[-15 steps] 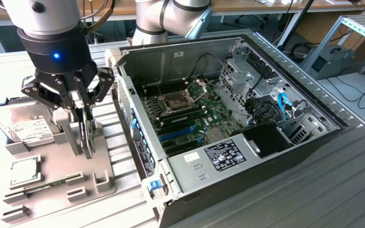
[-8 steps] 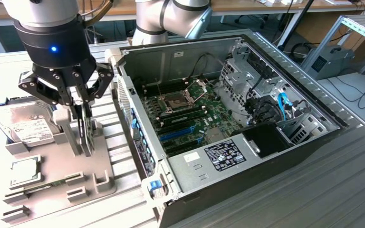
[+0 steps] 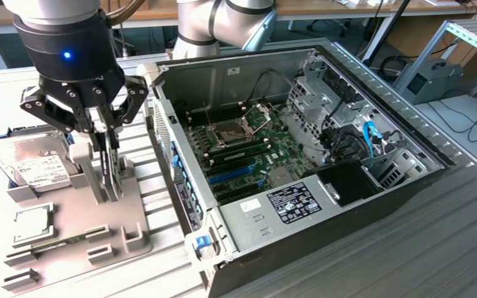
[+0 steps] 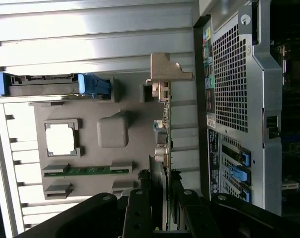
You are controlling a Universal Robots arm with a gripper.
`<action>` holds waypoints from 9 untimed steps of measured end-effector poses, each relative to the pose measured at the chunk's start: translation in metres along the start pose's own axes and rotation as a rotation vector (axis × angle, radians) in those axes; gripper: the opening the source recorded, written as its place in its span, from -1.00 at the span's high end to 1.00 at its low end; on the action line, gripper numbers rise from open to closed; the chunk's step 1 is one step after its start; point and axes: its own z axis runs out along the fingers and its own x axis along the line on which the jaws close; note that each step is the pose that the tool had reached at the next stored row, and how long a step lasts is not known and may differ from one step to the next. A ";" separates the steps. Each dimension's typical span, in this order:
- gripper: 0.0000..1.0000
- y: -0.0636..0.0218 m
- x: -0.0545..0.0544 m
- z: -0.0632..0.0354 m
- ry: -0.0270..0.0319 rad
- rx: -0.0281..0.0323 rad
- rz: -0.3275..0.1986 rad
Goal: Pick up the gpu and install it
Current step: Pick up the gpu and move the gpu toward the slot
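I could read no text anywhere. The white label [image 3: 41, 171] on the hard drive [image 3: 19, 146] carried print too small for me to make out. So did the black sticker [image 3: 292, 203] on the power supply [image 3: 251, 225] inside the computer case [image 3: 346, 248].

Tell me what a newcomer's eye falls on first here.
The open computer case, lying on its side with its green motherboard exposed, dominates the exterior view's middle and right. At that view's left, the black gripper is clamped on the gpu, which stands on edge at the gray tray beside a hard drive.
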 end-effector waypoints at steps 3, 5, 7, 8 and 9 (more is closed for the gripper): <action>0.47 -0.0002 0.000 -0.0031 0.0000 0.0000 0.000; 0.47 -0.0003 0.000 -0.0064 0.0001 0.0000 0.000; 0.47 -0.0004 0.000 -0.0082 0.0000 0.0000 0.000; 0.47 -0.0005 0.000 -0.0092 0.0001 0.0001 0.000; 0.47 -0.0005 0.000 -0.0098 0.0001 0.0000 0.000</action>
